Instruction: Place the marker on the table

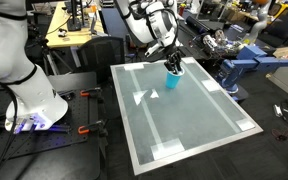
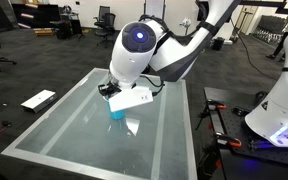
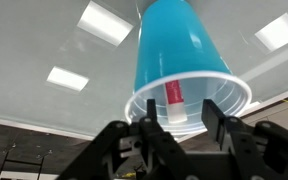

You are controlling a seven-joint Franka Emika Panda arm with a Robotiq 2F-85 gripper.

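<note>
The marker [image 3: 172, 98] stands inside the light-blue cup [image 3: 179, 55], pinkish-red above and whitish at the end nearer the camera in the wrist view; the cup's wall rings it on all sides; the cup stands upright on the table [image 1: 189, 125], close to one edge in an exterior view [image 1: 173, 78]; the gripper [image 3: 184, 125] hangs right over the cup's mouth, its fingers [image 3: 219, 125] spread apart on either side of the marker's whitish end, with a gap showing between each and the marker; in an exterior view the arm's wrist and a white block [image 2: 132, 98] cover the gripper and the cup's top, so only the cup's lower part [image 2: 117, 110] shows; beyond the table stand a yellowish workbench [image 1: 69, 32] and a white robot body [image 1: 19, 60]; a flat white panel [image 2: 38, 100] lies on the floor
</note>
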